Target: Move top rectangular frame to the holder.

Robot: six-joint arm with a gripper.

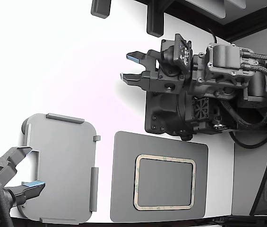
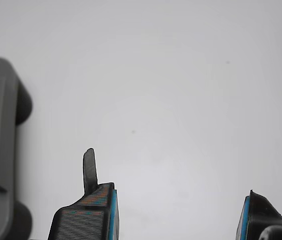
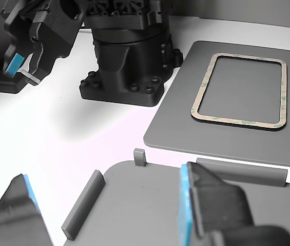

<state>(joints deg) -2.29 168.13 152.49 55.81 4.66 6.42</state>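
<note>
My tool (image 1: 132, 67) hangs spread and empty over the smooth white table (image 1: 67, 61). The thin tan frame (image 1: 165, 182) lies flat on the dark matte mat (image 1: 124, 189), apart from the grey tabbed holder (image 1: 62, 156).

We see matte black arm body (image 1: 180, 104), blocky housings with visible screws and a vent grille | grey metal joint cap (image 1: 225, 56) with braided black cables (image 1: 261, 64) | our gripper (image 2: 178, 215): black ribbed fingers (image 2: 83, 220) lined with blue pads, set apart | second black gripper (image 1: 15, 177), blue-tipped
</note>
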